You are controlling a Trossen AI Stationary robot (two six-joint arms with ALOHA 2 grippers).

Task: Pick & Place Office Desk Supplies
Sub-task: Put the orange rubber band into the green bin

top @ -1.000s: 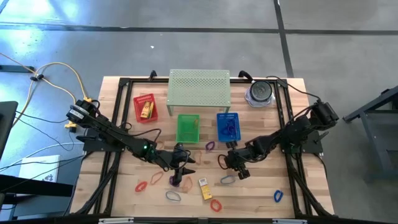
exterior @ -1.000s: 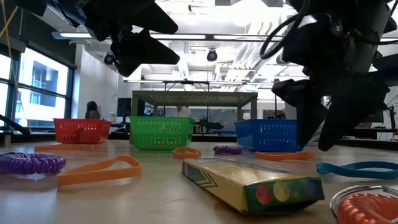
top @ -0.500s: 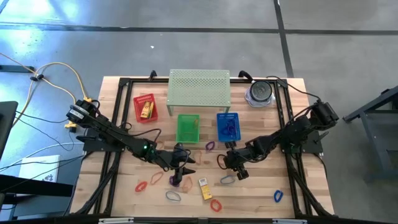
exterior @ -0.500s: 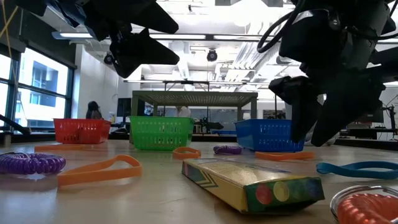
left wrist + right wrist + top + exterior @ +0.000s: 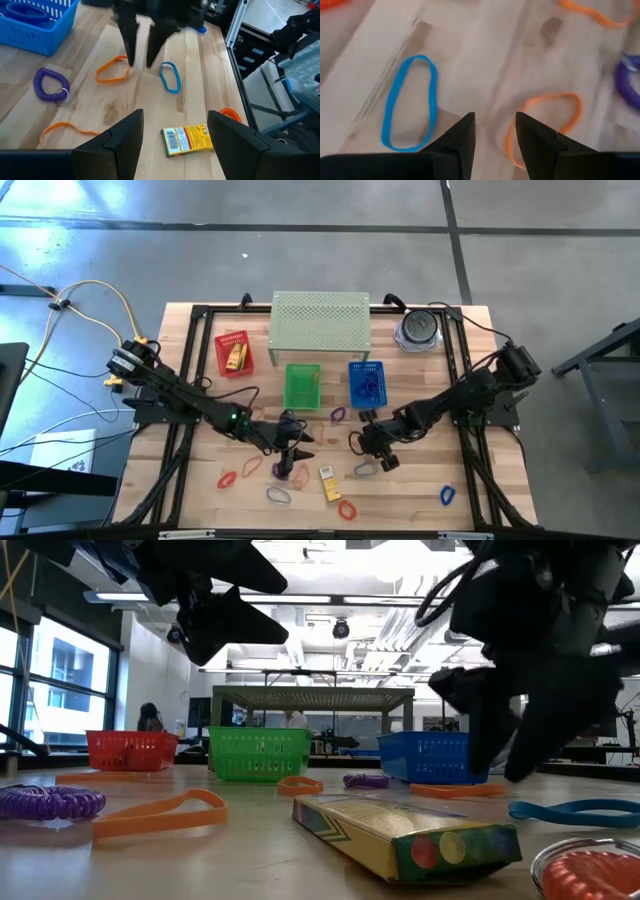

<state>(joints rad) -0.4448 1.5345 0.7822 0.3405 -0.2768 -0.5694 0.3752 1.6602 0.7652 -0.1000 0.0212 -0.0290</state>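
- While our right gripper (image 5: 494, 131) hovers open and empty, we're approaching the thin orange rubber loop (image 5: 542, 122) on the wooden table (image 5: 470, 60).
- Next, we judge: descend, straddle it, close.
- Left gripper (image 5: 175, 132) waits open nearby.

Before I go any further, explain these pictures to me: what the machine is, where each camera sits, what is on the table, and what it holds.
These are two dark robot arms at a wooden table. One camera looks straight down, one sits at table height, and one rides on each wrist.

The green basket and blue basket stand in front of a pale green shelf, the red basket to its left. Thin loops lie about, such as a blue loop, an orange loop and a purple coil, plus a yellow packet.

The left gripper and right gripper both hover over the loops, fingers open, holding nothing.
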